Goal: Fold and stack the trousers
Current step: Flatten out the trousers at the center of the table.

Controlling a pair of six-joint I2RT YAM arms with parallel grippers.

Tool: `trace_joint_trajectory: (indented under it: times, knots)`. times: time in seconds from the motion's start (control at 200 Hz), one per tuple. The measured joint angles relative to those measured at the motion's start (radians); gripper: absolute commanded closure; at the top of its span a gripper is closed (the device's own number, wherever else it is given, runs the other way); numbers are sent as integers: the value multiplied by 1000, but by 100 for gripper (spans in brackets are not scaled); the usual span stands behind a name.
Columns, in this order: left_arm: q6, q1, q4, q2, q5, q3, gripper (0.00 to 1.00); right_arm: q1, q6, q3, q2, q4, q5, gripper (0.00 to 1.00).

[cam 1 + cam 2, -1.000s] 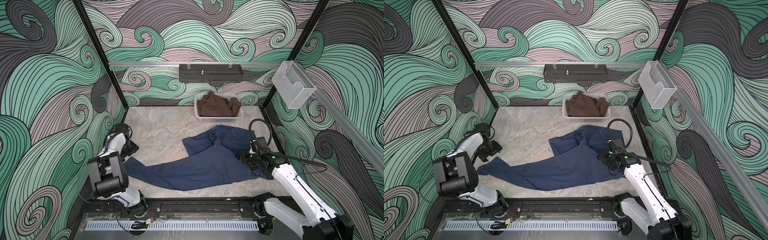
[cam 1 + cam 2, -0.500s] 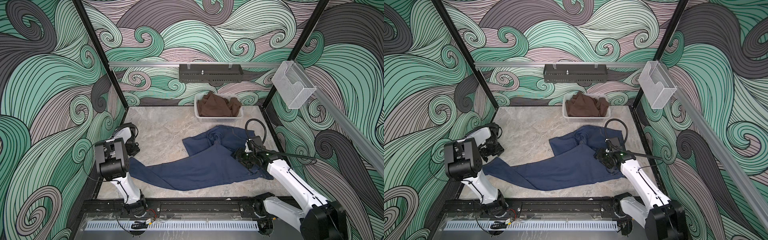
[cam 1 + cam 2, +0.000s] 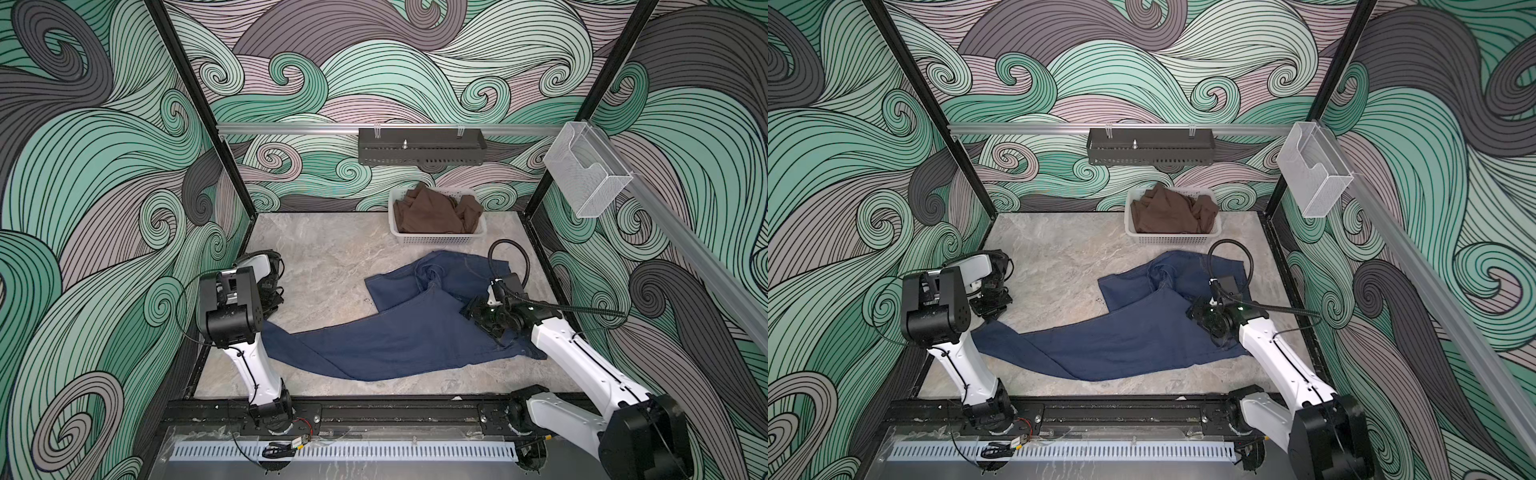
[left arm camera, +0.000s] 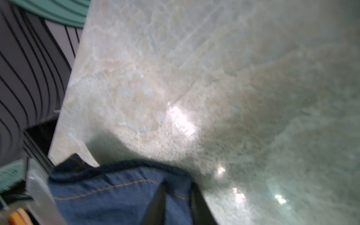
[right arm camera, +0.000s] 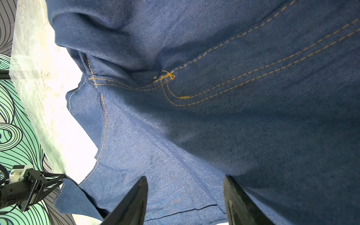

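trousers (image 3: pixel 395 332): lie centre to lower left in a top view | left gripper (image 5: pixel 63 178): clamps the leg hem | right gripper (image 5: pixel 185 202): jaws apart over the seat | handling: likely soft, weighty, floppy (best taken at hem, waistband)

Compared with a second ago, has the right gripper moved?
Yes. The right gripper has slid inward over the trousers, away from the right-hand corner post.

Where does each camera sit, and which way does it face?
Top views: high in front, facing down at the jeans; left arm and right arm show.
Left wrist: on the left arm, facing the table; left gripper shows, shut on the jeans' hem.
Right wrist: on the right arm, facing the jeans; open right gripper shows.
Shared: right wrist also sees the left gripper.
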Motion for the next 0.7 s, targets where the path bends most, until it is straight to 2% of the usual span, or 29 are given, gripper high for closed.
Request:
trace_joint_trajectory:
  times: [0.175, 0.445, 0.555, 0.695]
  knots:
    - [10, -14, -3, -63, 6, 31, 100, 0, -3, 0, -14, -8, 5, 38]
    - [20, -20, 19, -413, 53, 238, 100, -1, 5, 30, -60, -71, 20, 39]
    - [18, -11, 25, -547, 76, 192, 100, -1, 17, 48, -103, -98, 37, 39]
    - [-9, 25, 32, -695, 90, 13, 100, -1, 29, 55, -148, -143, 58, 39]
